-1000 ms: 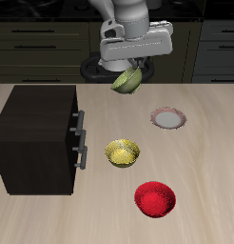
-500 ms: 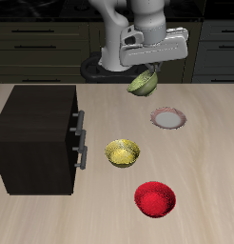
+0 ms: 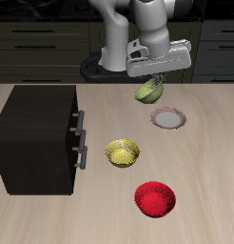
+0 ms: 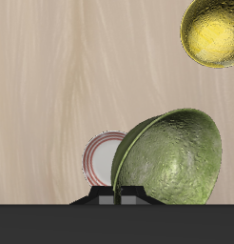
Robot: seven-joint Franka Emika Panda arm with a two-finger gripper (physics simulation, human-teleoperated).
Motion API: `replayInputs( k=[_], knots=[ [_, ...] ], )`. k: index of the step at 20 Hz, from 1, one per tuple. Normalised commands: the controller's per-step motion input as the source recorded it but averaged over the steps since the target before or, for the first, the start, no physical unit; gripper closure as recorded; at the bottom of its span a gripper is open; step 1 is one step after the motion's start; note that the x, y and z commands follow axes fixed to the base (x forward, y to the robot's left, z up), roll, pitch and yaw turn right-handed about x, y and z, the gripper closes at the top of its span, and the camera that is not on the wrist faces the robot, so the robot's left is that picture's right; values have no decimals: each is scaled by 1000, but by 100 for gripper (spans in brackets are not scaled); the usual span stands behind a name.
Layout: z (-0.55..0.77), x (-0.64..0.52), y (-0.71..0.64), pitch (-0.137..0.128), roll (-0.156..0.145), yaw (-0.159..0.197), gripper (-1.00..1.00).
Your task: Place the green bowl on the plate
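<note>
Pale wood table [image 3: 209, 143], dark cabinets behind | exterior: gripper [image 3: 153, 80] clamps green bowl [image 3: 149, 91], tilted, in air at 11 o'clock of plate [image 3: 168, 118]; golden-yellow bowl [image 3: 123, 152], red bowl [image 3: 154, 199] nearer front; dark cabinet [image 3: 35, 138] | wrist: green bowl [image 4: 176, 157] tipped on edge, overlapping plate [image 4: 100, 157]; golden-yellow bowl [image 4: 214, 30] apart

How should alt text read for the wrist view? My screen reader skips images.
The pincer holds the green bowl tilted on edge above the wooden table. The plate lies partly hidden behind it, and a golden-yellow bowl sits apart.
</note>
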Motion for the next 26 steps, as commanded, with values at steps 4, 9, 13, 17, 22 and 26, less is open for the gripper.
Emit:
replayInputs(
  k=[4, 9, 13, 17, 22, 26],
  knots=[
    [-166, -241, 173, -20, -31, -2, 100],
    [-313, -94, 234, 31, 16, 12, 100],
    [-282, -137, -5, 18, -22, 1, 100],
    [-318, -67, -24, 42, 11, -18, 100],
    [-188, -17, -11, 25, 13, -24, 100],
    [-227, -35, 81, 41, 15, -24, 100]
  ],
)
